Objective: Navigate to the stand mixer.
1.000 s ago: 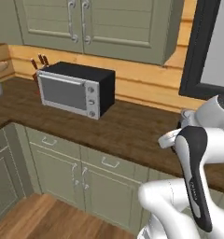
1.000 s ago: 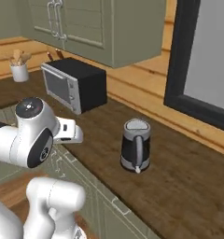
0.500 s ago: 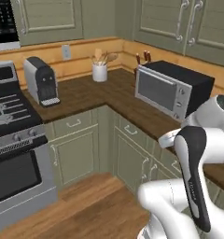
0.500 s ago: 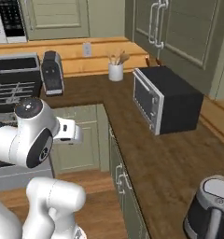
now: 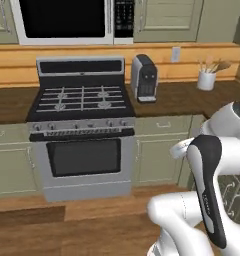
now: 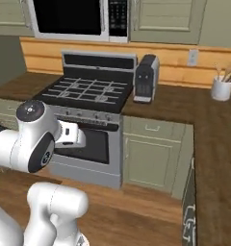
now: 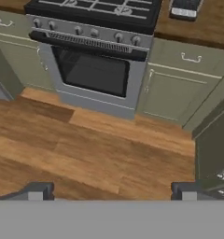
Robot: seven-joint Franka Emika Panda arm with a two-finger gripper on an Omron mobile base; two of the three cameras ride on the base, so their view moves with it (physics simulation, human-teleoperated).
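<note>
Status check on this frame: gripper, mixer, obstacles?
Gripper open, holding nothing. No stand mixer in sight. Facing the stove, coffee machine beside it on the counter.

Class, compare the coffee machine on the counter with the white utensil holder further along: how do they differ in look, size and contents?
The coffee machine is a tall black-and-grey box; the utensil holder is a short white cylinder. The coffee machine is closed and stands right beside the stove; the utensil holder is open-topped, with wooden utensils sticking out, and sits nearer the counter's corner. Both stand upright on the dark wooden counter near the wooden back wall.
</note>
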